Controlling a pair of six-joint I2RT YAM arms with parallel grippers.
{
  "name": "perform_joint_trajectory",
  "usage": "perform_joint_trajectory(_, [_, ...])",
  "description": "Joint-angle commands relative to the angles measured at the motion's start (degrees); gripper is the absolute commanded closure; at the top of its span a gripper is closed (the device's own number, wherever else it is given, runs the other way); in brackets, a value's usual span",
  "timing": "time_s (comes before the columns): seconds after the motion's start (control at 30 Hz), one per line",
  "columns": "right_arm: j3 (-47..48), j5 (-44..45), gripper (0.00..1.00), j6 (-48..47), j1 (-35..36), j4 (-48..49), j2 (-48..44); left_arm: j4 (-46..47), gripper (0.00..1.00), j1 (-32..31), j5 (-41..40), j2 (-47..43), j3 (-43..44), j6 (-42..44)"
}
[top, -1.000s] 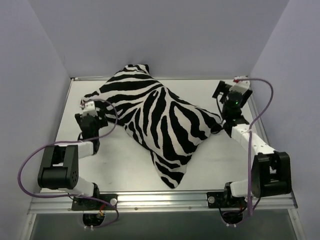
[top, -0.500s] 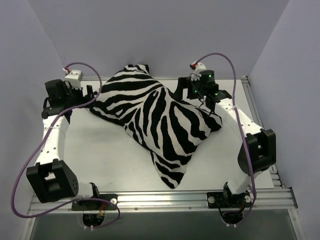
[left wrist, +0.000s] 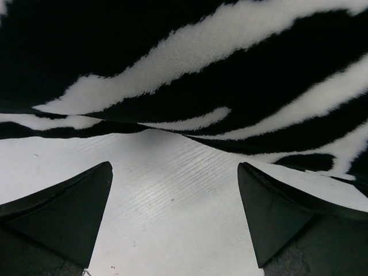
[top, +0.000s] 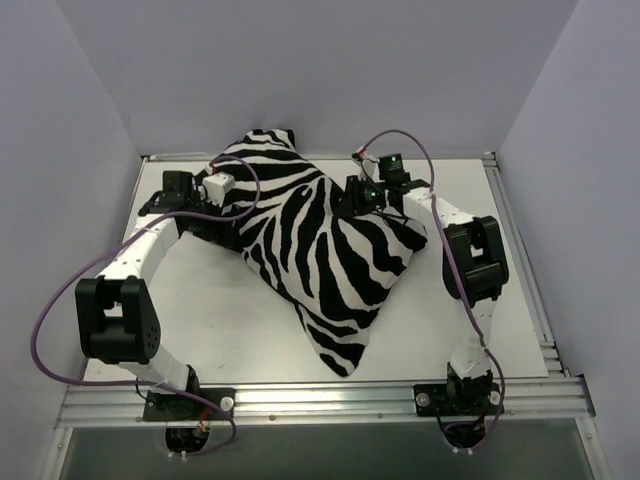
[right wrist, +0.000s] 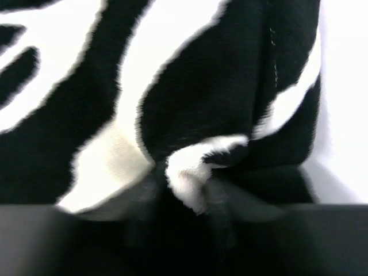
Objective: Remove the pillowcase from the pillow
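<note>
pillowcase in black-and-white zebra stripes lies plump and diagonal across the middle of the white table, one corner up by the back wall at the far edge, another pointing toward the near edge; the pillow inside it is hidden from view. left gripper sits low at the cover's left side, its jaws spread wide and holding nothing; in the left wrist view the two dark fingers flank a bare strip of table, and the striped edge of the cloth lies just beyond their tips, near but not touching. right gripper rests on top of the stripes at the far right part of the cover, its arm bent in from the right side of the table. in the right wrist view, blurred along the bottom, a small pucker of cloth stands bunched between the fingers, the jaws narrowed around it in a pinch, and the fabric draws into folds toward that spot. purple cables loop from both arms, one out over the left of the table, one arching above the right wrist near the far edge.
</note>
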Motion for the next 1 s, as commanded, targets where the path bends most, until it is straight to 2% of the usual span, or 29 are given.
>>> perform_joint_trajectory(0.0, [-1.76,-7.94,0.87,1.37,-0.52,-1.08,-2.68,1.99,0.0,0.35,1.64,2.57,0.69,-0.62])
perform_joint_trajectory(0.03, [-2.2,-8.03,1.0,4.52,-1.49,-0.28,-3.92,1.47,0.0,0.35,1.81,2.84,1.13,-0.8])
perform_joint_trajectory(0.13, [-1.25,-6.28,1.0,7.62,-5.71,2.8,-10.07,-1.08,0.0,1.49,8.29,-0.22,3.33,-0.63])
perform_joint_trajectory(0.17, [-0.02,-5.14,1.0,8.15,-6.85,1.84,-11.56,-3.09,0.0,3.58,14.24,-1.19,4.9,-0.37])
perform_joint_trajectory(0.27, [7.44,0.57,1.0,8.33,-10.28,-4.12,-15.88,-6.53,0.01,8.5,20.0,-4.54,8.77,-1.14])
perform_joint_trajectory(0.3, [12.86,6.07,1.0,7.02,-10.38,-9.19,-17.1,-8.19,0.01,9.57,20.88,-5.33,11.3,-1.85])
perform_joint_trajectory(0.37, [18.6,11.29,1.0,4.12,-10.38,-16.4,-17.73,-11.0,0.01,12.81,21.59,-5.6,13.6,-3.43])
perform_joint_trajectory(0.5, [30.73,21.74,1.0,-0.27,-7.4,-24.86,-18.17,-14.35,0.01,16.16,23.53,-5.42,18.0,-4.14])
perform_joint_trajectory(0.53, [34.23,28.47,1.0,-1.68,-5.47,-26.62,-18.43,-14.53,0.01,16.26,23.09,-5.77,18.44,-4.06])
perform_joint_trajectory(0.57, [34.79,32.19,1.0,-3.26,-0.15,-28.21,-18.96,-14.71,0.01,16.43,22.65,-5.95,18.62,-4.05])
perform_joint_trajectory(0.6, [34.19,35.79,1.0,-6.32,3.21,-28.4,-20.79,-14.88,0.01,16.61,22.56,-6.47,18.8,-4.05])
perform_joint_trajectory(0.63, [30.27,38.96,1.0,-7.83,6.73,-28.14,-21.85,-14.97,0.01,16.7,22.73,-6.74,18.97,-4.05])
perform_joint_trajectory(0.67, [26.92,45.17,1.0,-8.98,13.55,-27.18,-23.25,-15.06,0.01,16.7,22.82,-7.09,19.06,-4.23])
perform_joint_trajectory(0.73, [18.84,50.57,1.0,-9.69,20.35,-25.86,-27.82,-15.23,0.01,17.13,23.26,-8.41,19.06,-5.28])
perform_joint_trajectory(0.77, [9.75,54.68,1.0,-9.69,26.82,-24.11,-30.8,-15.76,0.01,17.31,23.52,-8.85,19.15,-5.37])
perform_joint_trajectory(0.87, [-6.0,59.72,1.0,-7.41,37.84,-21.38,-33.37,-16.73,0.02,17.66,23.79,-10.69,18.63,-5.02])
perform_joint_trajectory(0.9, [-8.94,59.82,1.0,-6.1,44.49,-21.11,-33.46,-16.64,0.02,17.58,23.53,-11.83,18.1,-4.85])
perform_joint_trajectory(0.97, [-14.65,57.38,1.0,-2.14,49.63,-20.23,-31.98,-16.55,0.04,17.4,22.65,-13.32,16.35,-3.97])
